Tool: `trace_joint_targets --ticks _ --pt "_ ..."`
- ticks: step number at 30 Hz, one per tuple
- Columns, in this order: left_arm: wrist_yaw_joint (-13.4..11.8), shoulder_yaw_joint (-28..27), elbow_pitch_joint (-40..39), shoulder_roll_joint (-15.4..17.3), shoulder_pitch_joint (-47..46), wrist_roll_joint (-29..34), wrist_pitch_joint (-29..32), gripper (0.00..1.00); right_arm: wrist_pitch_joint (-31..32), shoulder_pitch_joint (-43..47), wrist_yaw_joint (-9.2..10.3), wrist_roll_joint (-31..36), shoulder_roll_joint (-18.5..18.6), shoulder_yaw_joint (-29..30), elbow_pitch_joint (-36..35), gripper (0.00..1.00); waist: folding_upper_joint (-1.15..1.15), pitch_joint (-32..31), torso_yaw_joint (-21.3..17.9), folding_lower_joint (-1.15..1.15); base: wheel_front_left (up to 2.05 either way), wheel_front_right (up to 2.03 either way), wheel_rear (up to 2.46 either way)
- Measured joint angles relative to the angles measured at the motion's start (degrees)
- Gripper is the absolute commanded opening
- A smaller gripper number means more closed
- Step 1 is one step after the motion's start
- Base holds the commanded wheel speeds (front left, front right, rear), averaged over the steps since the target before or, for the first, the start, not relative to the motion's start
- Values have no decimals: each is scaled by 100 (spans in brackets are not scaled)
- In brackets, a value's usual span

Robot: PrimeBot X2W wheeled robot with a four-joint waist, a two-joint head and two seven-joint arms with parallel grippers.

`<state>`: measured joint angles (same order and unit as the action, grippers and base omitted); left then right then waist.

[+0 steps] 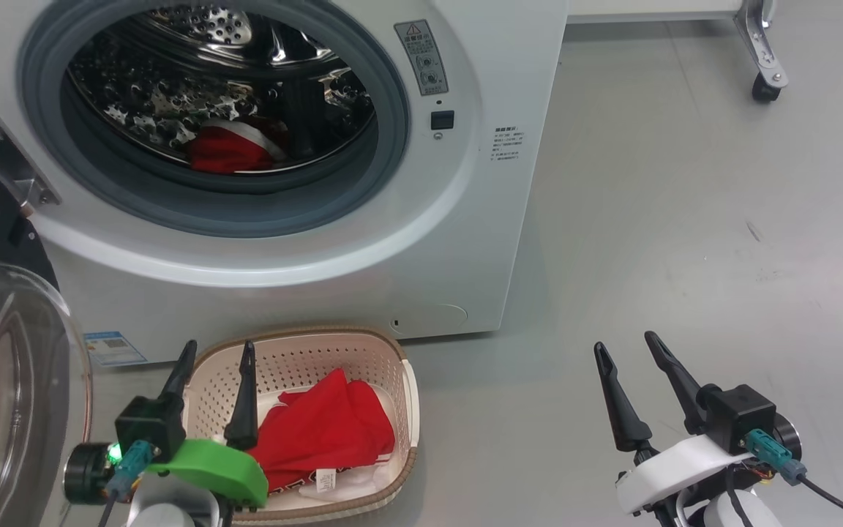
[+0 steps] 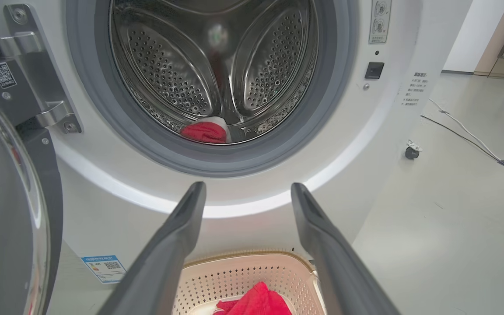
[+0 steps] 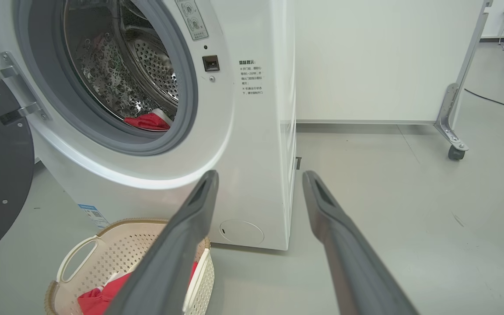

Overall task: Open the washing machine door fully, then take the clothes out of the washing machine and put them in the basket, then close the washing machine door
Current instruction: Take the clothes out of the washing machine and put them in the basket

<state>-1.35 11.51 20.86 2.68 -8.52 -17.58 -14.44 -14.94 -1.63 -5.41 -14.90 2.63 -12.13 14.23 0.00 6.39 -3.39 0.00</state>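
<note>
Left gripper (image 1: 219, 344) sits nearest me, its two dark fingers spread apart and holding nothing, with the tips over the far-left part of the basket (image 1: 304, 335). The right gripper (image 1: 625, 340) is likewise parted and empty, above bare floor (image 1: 685, 219) and well apart from the machine.

I see the basket standing on the floor just in front of the washing machine (image 1: 465, 241), below its opening. It is cream and perforated, with a brown rim. Red clothes (image 1: 326, 428) are bunched inside, showing white trim and a small white label at the near side. I cannot tell how many pieces there are, and the gripper's green mount hides the basket's near-left corner.

A red garment (image 1: 227, 150) with a white band lies at the bottom of the drum (image 1: 173, 95), its lower part hidden behind the grey gasket (image 1: 385, 183).

The washing machine door (image 1: 12, 380) is swung open at the left. I can see its clear bowl and black ring, though the picture edge cuts them off.
</note>
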Motion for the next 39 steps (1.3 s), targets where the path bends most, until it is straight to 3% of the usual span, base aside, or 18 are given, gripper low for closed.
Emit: trace_joint_targets --ticks 16,39 --pt "-191 142 -682 7 978 14 29 100 0 351 54 10 -5 60 -29 100 0 -476 145 0 0 0 0" --pt "-315 174 -1584 19 1538 93 331 100 0 449 54 52 -8 36 -109 100 0 -424 154 0 0 0 0"
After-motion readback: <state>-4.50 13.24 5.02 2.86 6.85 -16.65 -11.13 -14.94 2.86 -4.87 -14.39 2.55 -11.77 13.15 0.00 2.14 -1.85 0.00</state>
